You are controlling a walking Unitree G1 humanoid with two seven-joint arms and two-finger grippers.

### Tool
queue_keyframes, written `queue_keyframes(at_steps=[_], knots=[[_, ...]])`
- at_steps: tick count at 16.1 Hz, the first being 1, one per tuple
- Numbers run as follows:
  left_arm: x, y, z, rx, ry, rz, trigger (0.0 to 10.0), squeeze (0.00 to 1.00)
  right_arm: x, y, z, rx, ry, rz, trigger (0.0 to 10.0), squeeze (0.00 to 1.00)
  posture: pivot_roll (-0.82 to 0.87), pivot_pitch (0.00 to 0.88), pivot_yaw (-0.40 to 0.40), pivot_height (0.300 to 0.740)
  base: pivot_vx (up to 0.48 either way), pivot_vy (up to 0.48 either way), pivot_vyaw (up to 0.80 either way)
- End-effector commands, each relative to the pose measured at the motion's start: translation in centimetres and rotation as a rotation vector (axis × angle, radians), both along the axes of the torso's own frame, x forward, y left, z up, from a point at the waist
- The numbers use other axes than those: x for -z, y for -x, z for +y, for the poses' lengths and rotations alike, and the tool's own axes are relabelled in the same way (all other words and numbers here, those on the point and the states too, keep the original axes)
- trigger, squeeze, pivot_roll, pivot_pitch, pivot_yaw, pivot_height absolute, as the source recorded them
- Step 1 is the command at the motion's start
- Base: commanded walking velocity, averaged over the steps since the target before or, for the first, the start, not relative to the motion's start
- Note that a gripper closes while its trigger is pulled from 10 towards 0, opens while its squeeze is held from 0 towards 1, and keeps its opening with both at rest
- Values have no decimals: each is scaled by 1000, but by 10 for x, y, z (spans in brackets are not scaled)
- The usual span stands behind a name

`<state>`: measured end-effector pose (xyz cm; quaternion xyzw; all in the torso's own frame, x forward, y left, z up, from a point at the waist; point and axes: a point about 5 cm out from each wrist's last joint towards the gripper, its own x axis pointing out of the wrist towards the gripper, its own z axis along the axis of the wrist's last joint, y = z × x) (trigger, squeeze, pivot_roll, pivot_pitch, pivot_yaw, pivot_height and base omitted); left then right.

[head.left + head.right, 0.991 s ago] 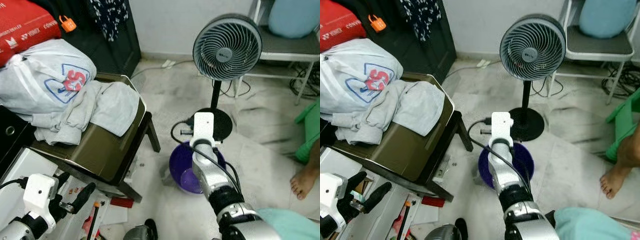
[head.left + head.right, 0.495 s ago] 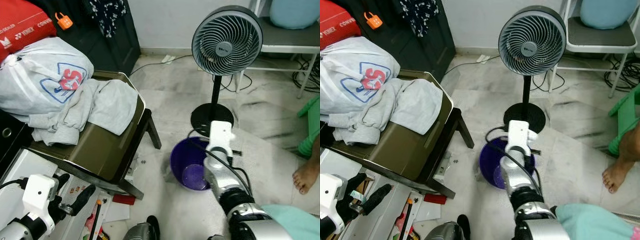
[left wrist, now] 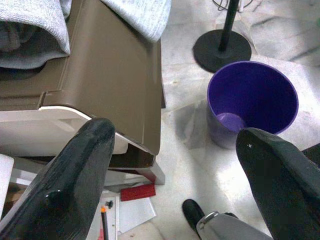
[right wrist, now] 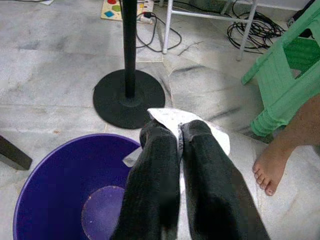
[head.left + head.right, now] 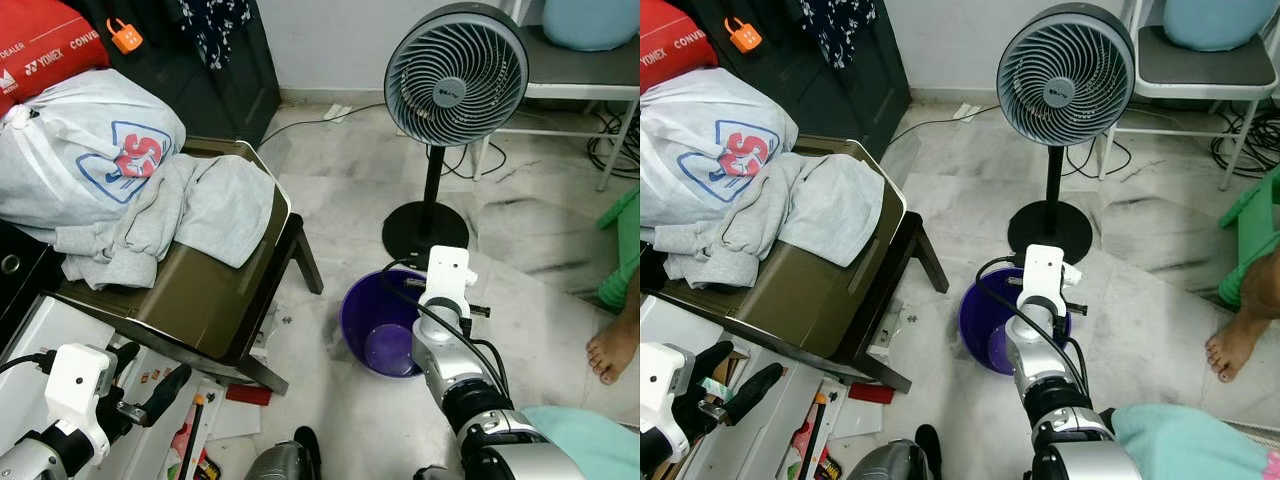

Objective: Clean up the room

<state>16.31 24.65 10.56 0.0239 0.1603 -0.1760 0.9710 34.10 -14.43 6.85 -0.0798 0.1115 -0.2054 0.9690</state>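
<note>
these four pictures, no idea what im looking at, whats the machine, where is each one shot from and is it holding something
It is a walking humanoid robot tidying a room. The two wide pictures come from the two eyes of a camera on its head, looking down. The other two come from cameras on its wrists, looking along each gripper's black fingers.

The right gripper is shut on a white scrap of paper and hangs over the rim of a purple bin on the floor, beside a standing fan. The left gripper is open and holds nothing, low by a brown-topped storage unit piled with grey clothes and a white bag. A person's bare foot shows at the right.
</note>
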Motion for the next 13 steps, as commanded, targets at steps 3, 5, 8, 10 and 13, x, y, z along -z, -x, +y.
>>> queue_keyframes(at_steps=[3,5,8,10,13], knots=[[-2,4,8,-21,-26,16,10000,0,-1,-1,6,-17,-29,-13,10000,1000,151,265,196,740,0,0,0],[-1,4,8,-22,-26,16,10000,0,-6,-4,9,-53,-46,-46,10000,1000,151,265,196,740,0,0,0],[-1,4,7,-26,-26,11,10000,0,-17,-9,12,-68,-22,-96,10000,1000,151,266,195,740,0,0,0],[-1,3,7,-28,-27,9,10000,0,-23,-12,15,-77,-30,-120,10000,1000,153,265,194,740,0,0,0],[1,-3,5,-35,-24,-1,10000,0,-30,-14,23,-134,-70,-158,10000,1000,139,245,181,740,0,0,0]])
